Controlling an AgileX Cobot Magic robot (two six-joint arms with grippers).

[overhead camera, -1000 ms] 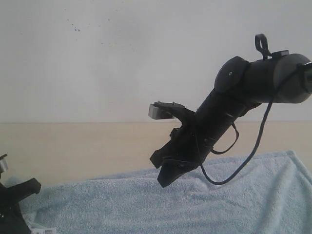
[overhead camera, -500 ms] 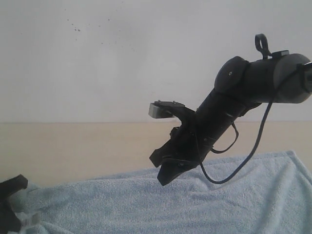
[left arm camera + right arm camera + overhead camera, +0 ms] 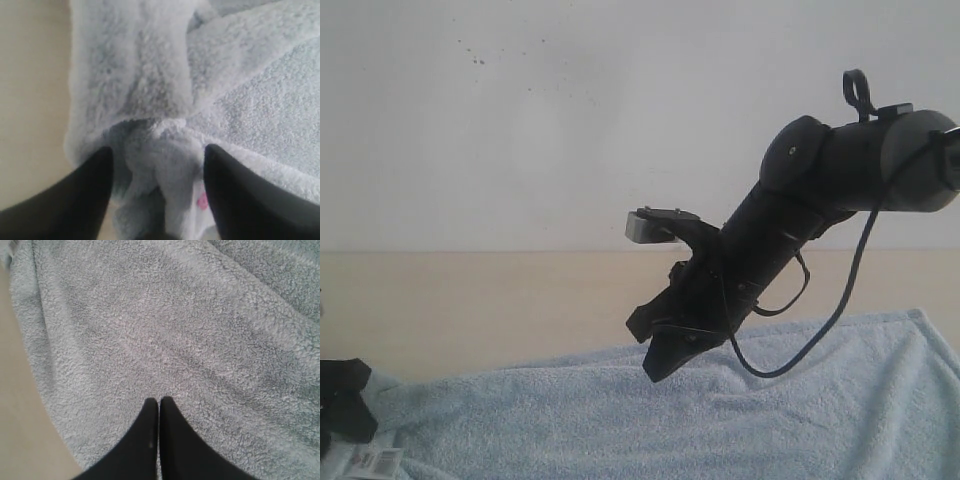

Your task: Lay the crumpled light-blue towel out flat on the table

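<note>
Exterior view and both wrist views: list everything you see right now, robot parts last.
towel: one, light blue, lying across the table; a bunched fold sits between the left claw's fingers
tag: one, white, printed, at the towel corner beside the left claw
table: one, pale beige, under and behind the towel
wall: one, white, speckled, behind the table
right arm: one, black, angled down over the towel
left claw: one, black, open, at the towel's left corner
right claw: one, black, shut, empty, tips over the towel
</note>
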